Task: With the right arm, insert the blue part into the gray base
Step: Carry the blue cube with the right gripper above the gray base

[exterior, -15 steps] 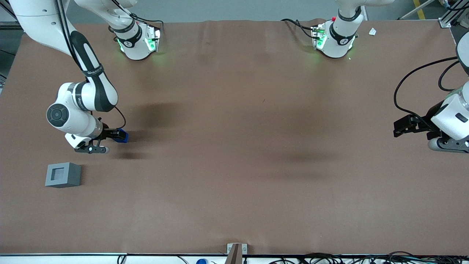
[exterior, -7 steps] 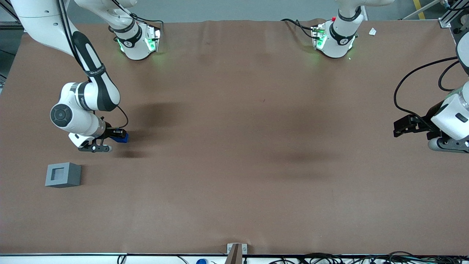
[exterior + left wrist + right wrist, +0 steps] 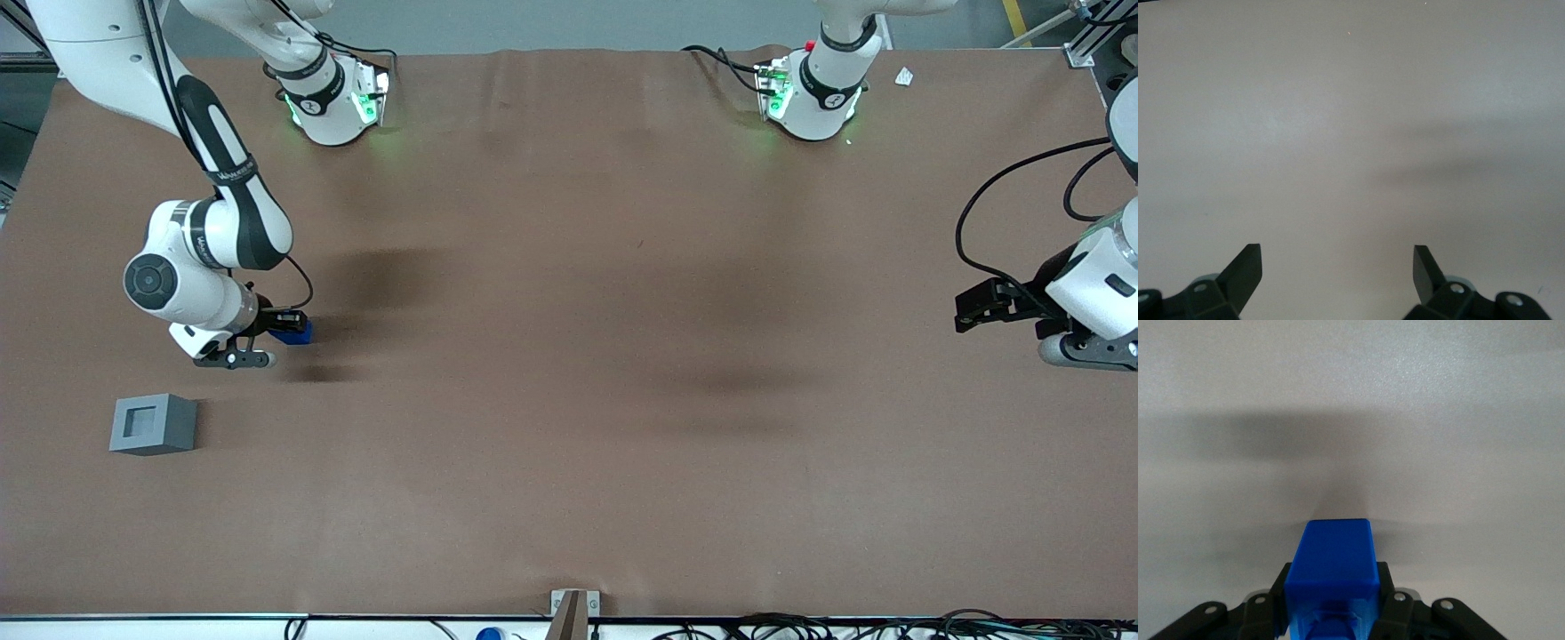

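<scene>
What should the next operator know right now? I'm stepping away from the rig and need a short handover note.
Gripper: shut on the blue part, farther from the front camera than the gray base.
Gray base: alone on the brown table, at the working arm's end, recess facing up and empty.
Done: blue part grasped.
Left: carry it over the base, line it up with the recess, press it in, release.

Right arm (image 3: 204, 240) at its own end of the tabletop (image 3: 569, 400). Gripper (image 3: 283, 331) jaws clamp the blue part (image 3: 293, 332), sticking out past the tips. Gray base (image 3: 153, 424) on the tabletop, nearer the front camera than the jaws, apart.
</scene>
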